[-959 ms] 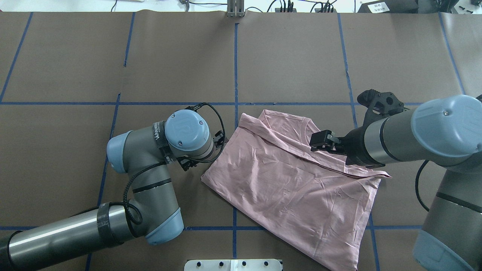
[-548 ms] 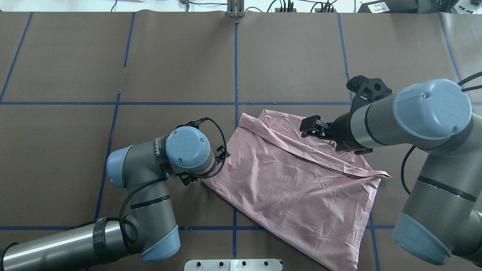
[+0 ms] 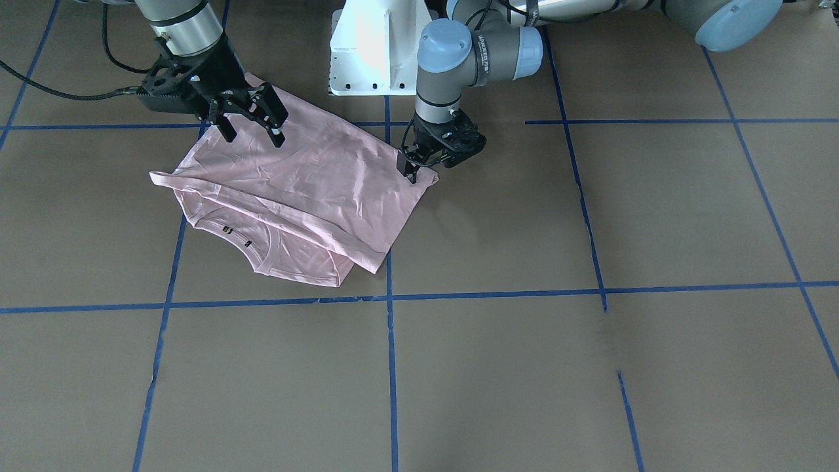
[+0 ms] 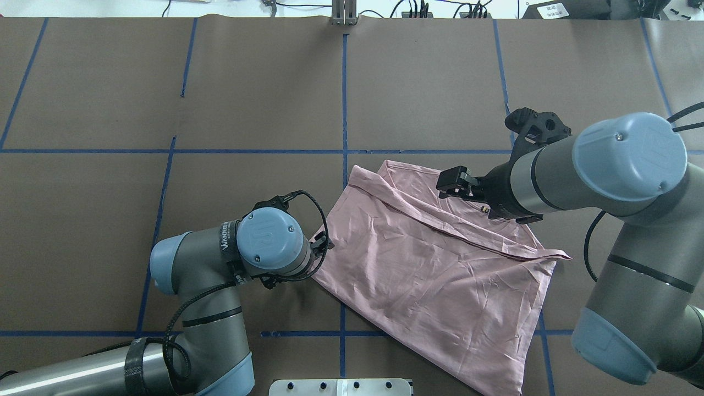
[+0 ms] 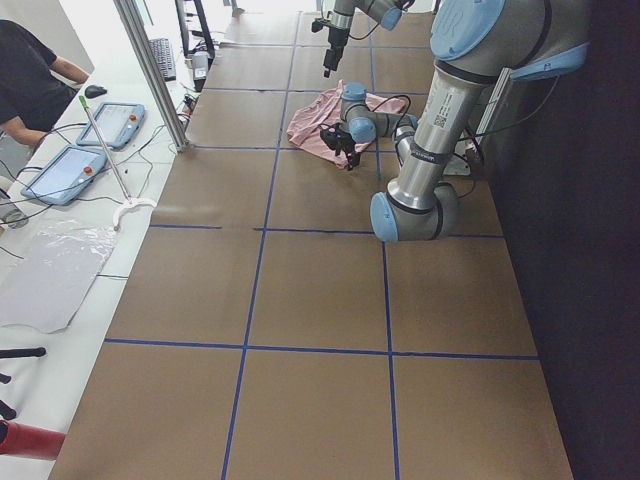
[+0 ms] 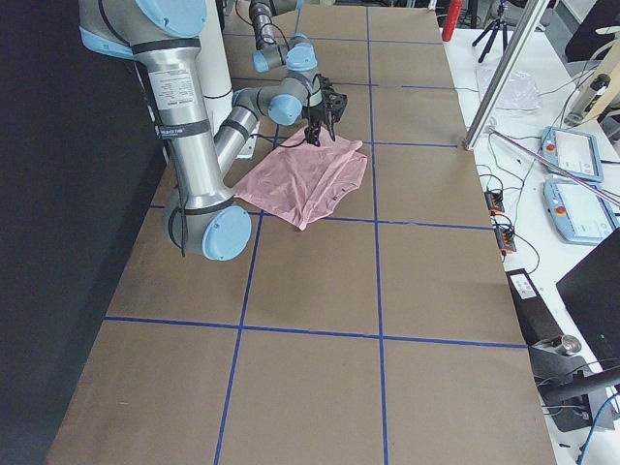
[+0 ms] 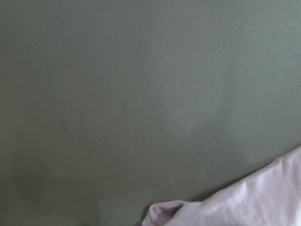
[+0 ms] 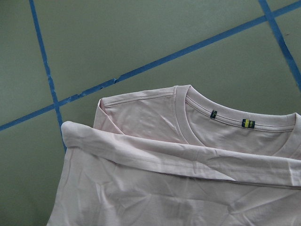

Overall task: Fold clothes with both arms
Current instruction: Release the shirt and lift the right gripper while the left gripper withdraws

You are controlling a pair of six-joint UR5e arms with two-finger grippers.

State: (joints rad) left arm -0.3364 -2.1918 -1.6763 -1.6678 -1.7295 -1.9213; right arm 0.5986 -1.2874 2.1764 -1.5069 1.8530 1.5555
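Surveyed the brown tabletop [image 3: 590, 367], gridded in blue tape, taking the white pedestal base [image 3: 377, 46] at its robot edge as reference. Found right arm [image 4: 627, 159] and left arm [image 4: 209, 264] reaching out ahead of the pedestal base, one to each side of it. Located the pale pink T-shirt [image 4: 429, 275] flat on the tabletop just ahead of the pedestal base, offset toward the robot's right, askew to the tape, with one long flap folded over the body and the neckline [image 8: 188, 101] exposed at the end farthest from the pedestal base. Judged the fold part done, creased and crooked. Risks assessed: dragging instead of lifting if only the top layer gets pinched; spilling of the existing flap under uneven raising by the two arms; scraping or tearing of the paper covering through a low approach at the corner. Right pincer [image 3: 251, 130]: spread wide, holding nothing, hanging above the shirt ahead and to the robot's right of the pedestal base, apparently clear of the cloth. Left pincer [image 3: 411, 169]: down at the shirt corner almost straight ahead of the pedestal base, tips at the cloth; unable to tell whether gapped or clamped, with no fingers seen in the wrist view, only a curled lip of cloth. Noted two small dark neck tags [image 8: 248, 123] inside the neckline.
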